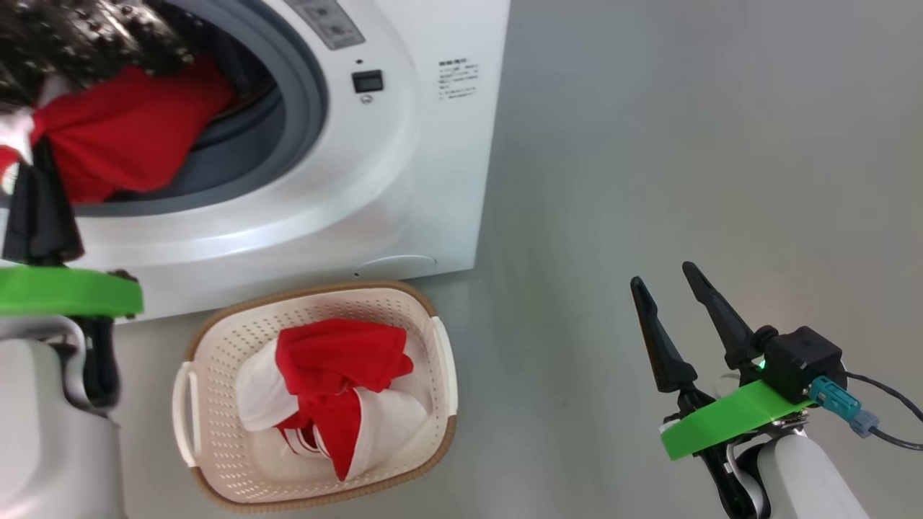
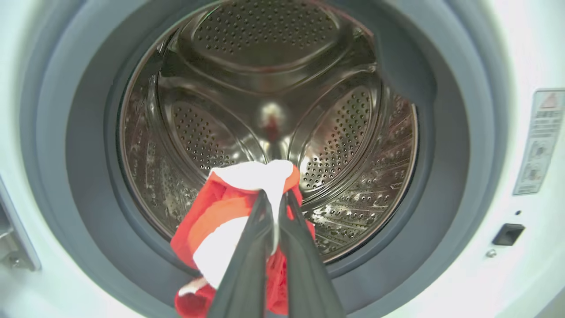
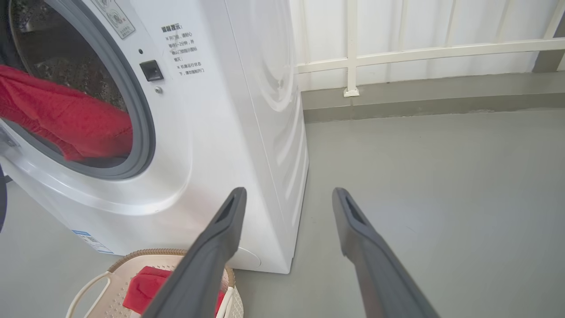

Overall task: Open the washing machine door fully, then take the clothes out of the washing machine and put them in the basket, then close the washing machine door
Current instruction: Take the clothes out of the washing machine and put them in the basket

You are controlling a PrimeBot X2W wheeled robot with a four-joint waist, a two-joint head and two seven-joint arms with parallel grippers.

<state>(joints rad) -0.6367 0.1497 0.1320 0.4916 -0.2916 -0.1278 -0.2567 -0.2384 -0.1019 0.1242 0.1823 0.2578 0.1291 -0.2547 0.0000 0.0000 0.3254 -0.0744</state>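
Note:
The white washing machine (image 1: 404,166) stands with its drum (image 2: 265,88) open to me; its door is out of view. My left gripper (image 1: 32,144) is at the drum mouth, shut on a red and white garment (image 2: 220,216) that hangs over the grey gasket (image 1: 303,86). In the right wrist view the same red cloth (image 3: 66,119) spills out of the opening. The cream basket (image 1: 216,346) sits on the floor right below the machine, holding another red and white garment (image 1: 339,360). My right gripper (image 1: 663,281) hovers open over bare floor to the right of the basket, holding nothing.
Grey floor (image 1: 685,144) stretches to the right of the machine. A white railing (image 3: 397,53) and a low kerb run along the far side. The basket's rim (image 3: 132,256) lies well to the left of the right gripper.

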